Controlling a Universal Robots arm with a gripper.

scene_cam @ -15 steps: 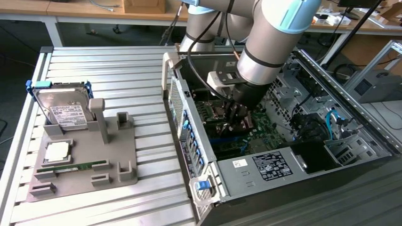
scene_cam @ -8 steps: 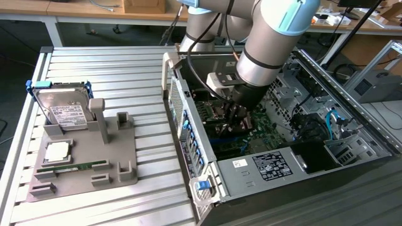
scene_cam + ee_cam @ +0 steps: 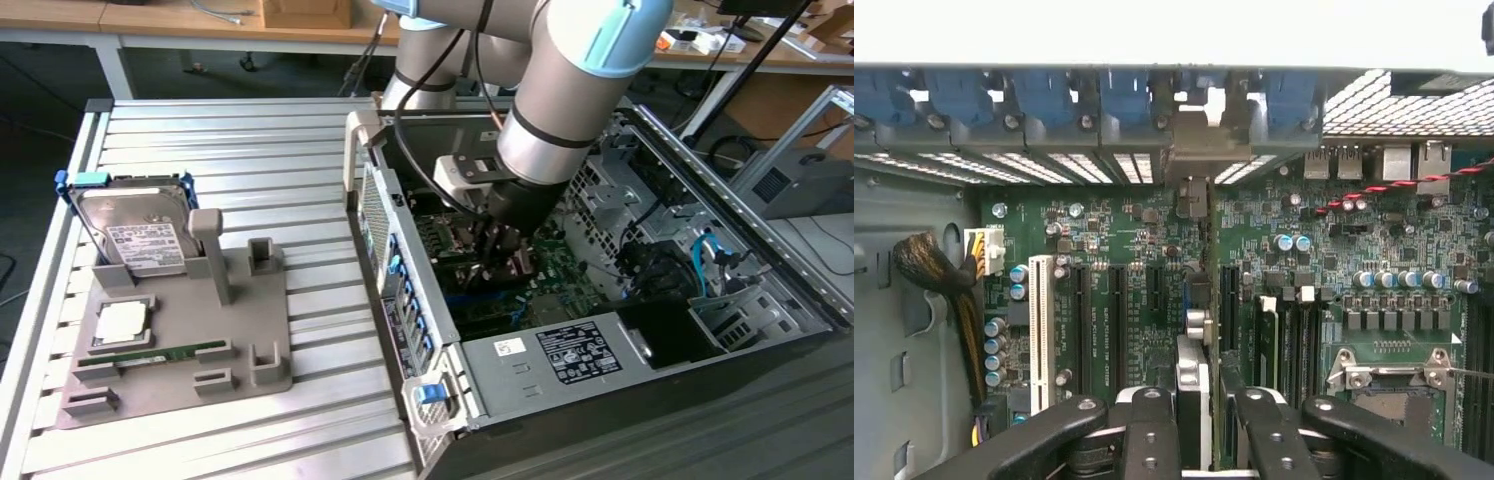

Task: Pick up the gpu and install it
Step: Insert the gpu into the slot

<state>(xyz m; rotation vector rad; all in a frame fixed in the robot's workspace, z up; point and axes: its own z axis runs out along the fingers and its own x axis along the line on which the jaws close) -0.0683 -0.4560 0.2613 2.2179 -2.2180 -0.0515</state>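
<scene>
Tool [image 3: 1199, 425] pinching the gpu [image 3: 1194, 380] edge-on, upright over the motherboard [image 3: 1114, 240] inside the open computer case [image 3: 574, 360]; hard drive [image 3: 134, 235] and memory stick [image 3: 154, 353] rest on the worktop [image 3: 227, 130] holder.

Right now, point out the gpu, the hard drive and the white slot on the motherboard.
gpu [image 3: 1194, 400]: wrist view, edge-on card between the gripper's fingers.
hard drive [image 3: 134, 235]: exterior view, its labelled face.
white slot [image 3: 1041, 330]: wrist view, middle of its length.

The gpu [image 3: 1199, 330] stands on edge inside the computer case [image 3: 561, 355], apparently above a slot.
</scene>
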